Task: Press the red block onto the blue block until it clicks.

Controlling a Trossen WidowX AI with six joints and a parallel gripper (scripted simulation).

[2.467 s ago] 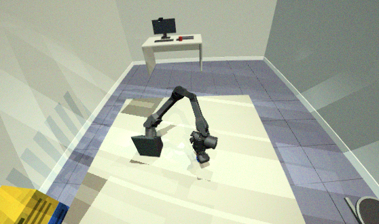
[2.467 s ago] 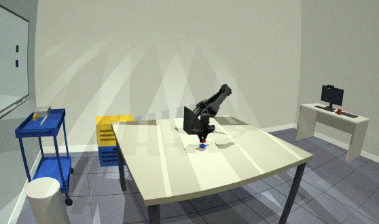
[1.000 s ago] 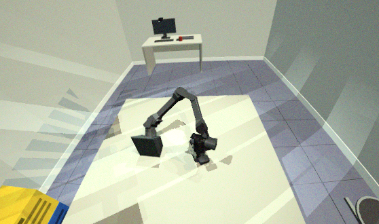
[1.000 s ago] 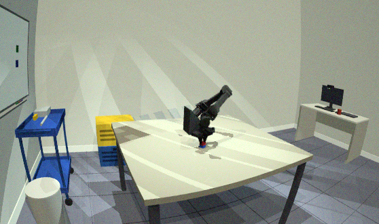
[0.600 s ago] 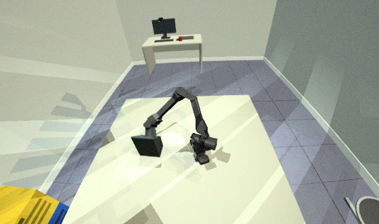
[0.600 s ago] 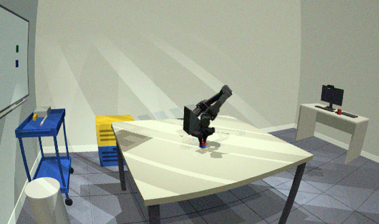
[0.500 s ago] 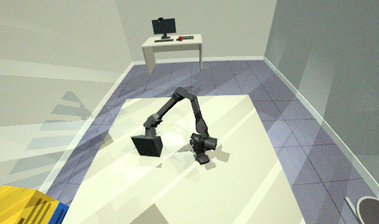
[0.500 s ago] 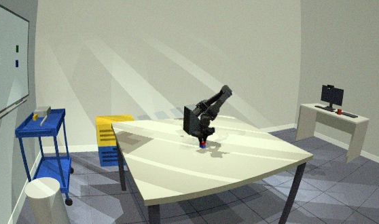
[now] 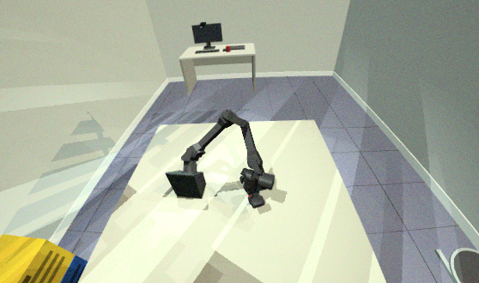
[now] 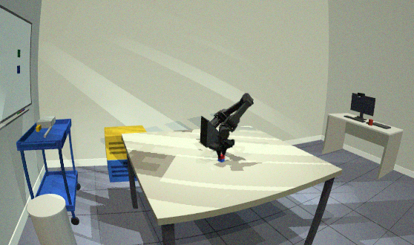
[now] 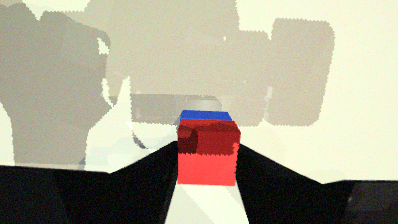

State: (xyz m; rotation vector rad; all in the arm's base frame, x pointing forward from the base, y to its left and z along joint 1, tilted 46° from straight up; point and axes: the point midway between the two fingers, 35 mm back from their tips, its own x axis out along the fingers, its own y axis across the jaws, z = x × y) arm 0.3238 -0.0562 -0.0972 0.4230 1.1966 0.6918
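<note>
The tool (image 9: 252,201) (image 10: 221,154) (image 11: 206,149) is clenched on the red block (image 9: 250,196) (image 10: 222,157) (image 11: 207,162), one dark finger against each side of it. The blue block (image 10: 221,160) (image 11: 205,115) sits directly beneath the red one, low at the tabletop (image 9: 297,214) (image 10: 197,193) (image 11: 360,150) (in the wrist view only a strip of blue peeks out past the red block's far edge). Whether the two have clicked together, I cannot tell. The arm (image 9: 251,146) (image 10: 237,115) bends high at its elbow and reaches down to the blocks, its shadow spread on the tabletop around them. From the top, a mere speck of red shows beside the tool.
</note>
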